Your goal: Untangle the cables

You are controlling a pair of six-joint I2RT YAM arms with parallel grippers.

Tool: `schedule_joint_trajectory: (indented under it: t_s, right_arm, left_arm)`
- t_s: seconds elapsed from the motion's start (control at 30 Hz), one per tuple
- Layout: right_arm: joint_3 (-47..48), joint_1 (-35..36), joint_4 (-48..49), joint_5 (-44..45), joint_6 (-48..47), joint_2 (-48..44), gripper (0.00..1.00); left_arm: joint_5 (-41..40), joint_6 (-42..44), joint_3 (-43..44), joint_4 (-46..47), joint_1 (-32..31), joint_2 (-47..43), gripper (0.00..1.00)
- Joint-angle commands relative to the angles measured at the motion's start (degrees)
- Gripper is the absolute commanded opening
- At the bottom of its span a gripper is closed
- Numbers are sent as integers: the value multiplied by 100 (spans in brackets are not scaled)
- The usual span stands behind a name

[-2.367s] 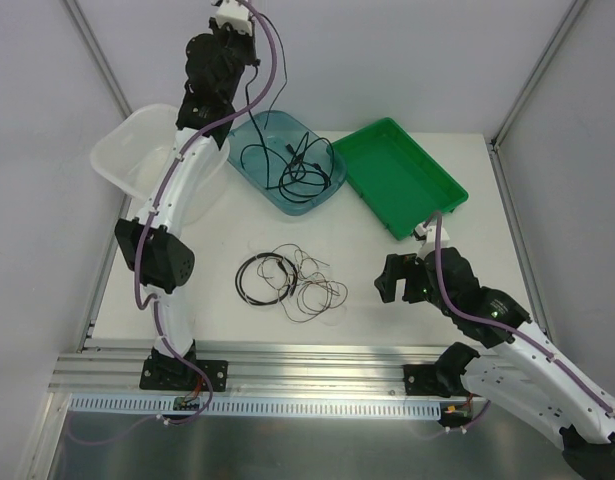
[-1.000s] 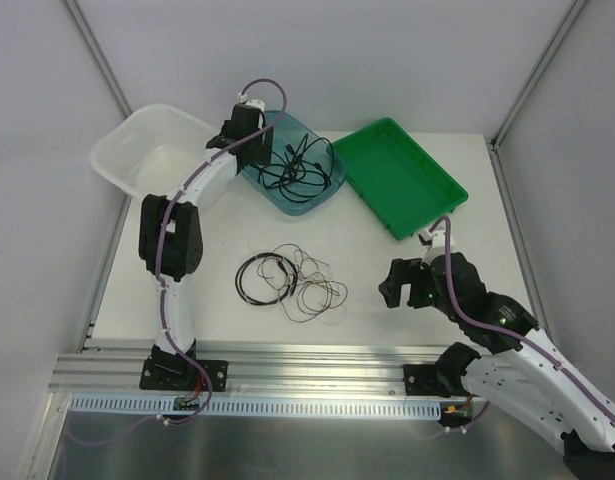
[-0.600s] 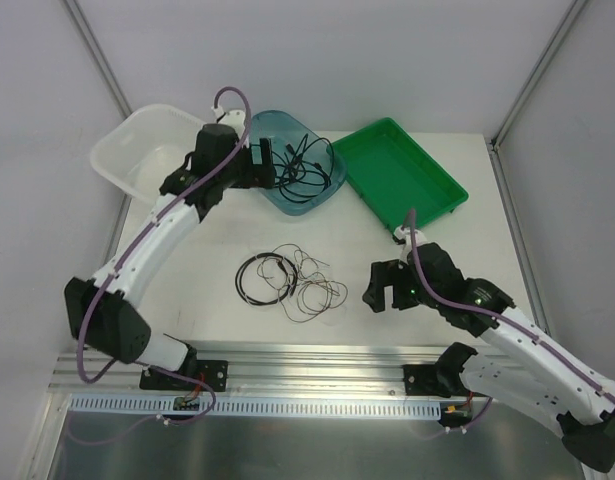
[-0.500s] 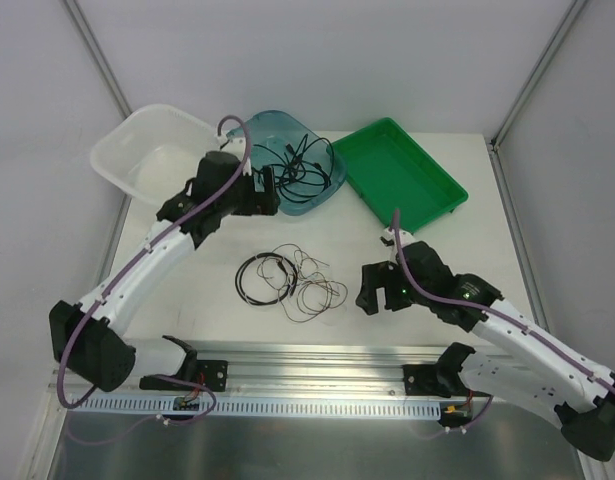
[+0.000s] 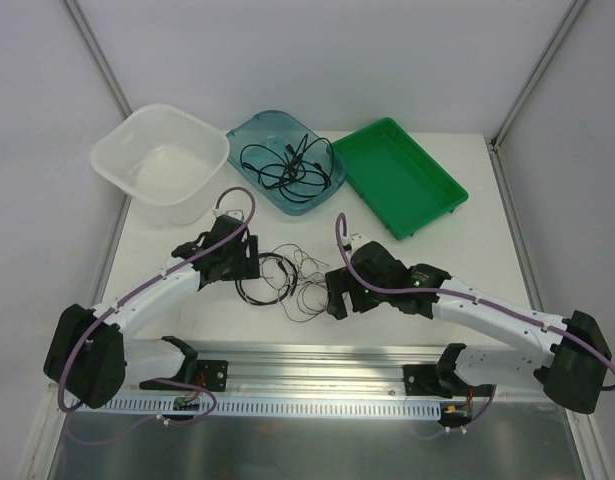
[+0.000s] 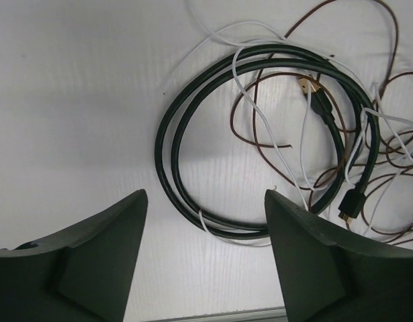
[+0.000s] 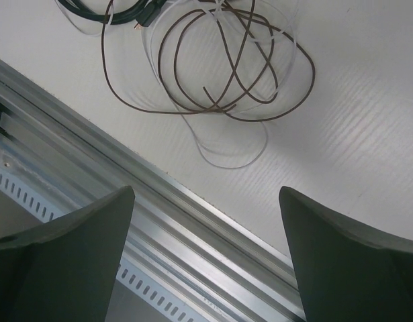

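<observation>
**Step in hand.** In my judgement this is the approach to the loose tangle (image 5: 292, 280), with no cable gripped yet. It lies on the bench (image 5: 467, 245) near the front rail (image 7: 179, 215), between your two arms.

**Left pincer** (image 6: 206, 198). The jaws are apart with nothing between them. It hovers just short of the near arc of the black coil (image 6: 166, 141). That coil is a double loop with a white cord (image 6: 256, 121) and thin brown strands threaded across it. Small plugs (image 6: 350, 201) sit at its right side.

**Right pincer** (image 7: 206, 191). The jaws are apart and empty. It hangs over the near edge of the tangle. There the brown cord (image 7: 179, 112) lies in overlapping loops, and a pale strand sags toward the rail.

**Elsewhere.** A second bundle of black cables (image 5: 287, 165) lies in the blue tray (image 5: 279, 117), well apart from both pincers. The green tray (image 5: 407, 180) and the tub (image 5: 162, 165) stand either side of it.

**Next move, as I judge it.**
- You need one strand per pincer. The left should take the black coil, which is the thickest and easiest to seat. The right should take a brown loop.
- Bring the left jaws down astride the coil's near-left arc, which looks freest of the white cord.
- Close firmly before any lift.
- Draw the two apart slowly and low. The thin cords look likely to slip or to drag the whole heap along.
</observation>
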Motion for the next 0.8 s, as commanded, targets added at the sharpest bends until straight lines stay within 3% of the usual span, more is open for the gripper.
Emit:
schedule_joint_trajectory:
  t_s: [0.0,0.23,0.63,0.77]
  right_arm:
    - [225,129,270,158,125,107,94]
    - [243,244,314,228,116,275,93]
    - [418,270,665,140,-77,836,93]
    - [681,270,745,114,-191,1389,93]
  left_arm:
    - [-149,-92,60,346,104,460,67]
    - [-201,-31,157,698,271,1233,56]
    - [-289,-145,69,786,280,1770,47]
    - [-307,-180,60,786,289,1805,29]
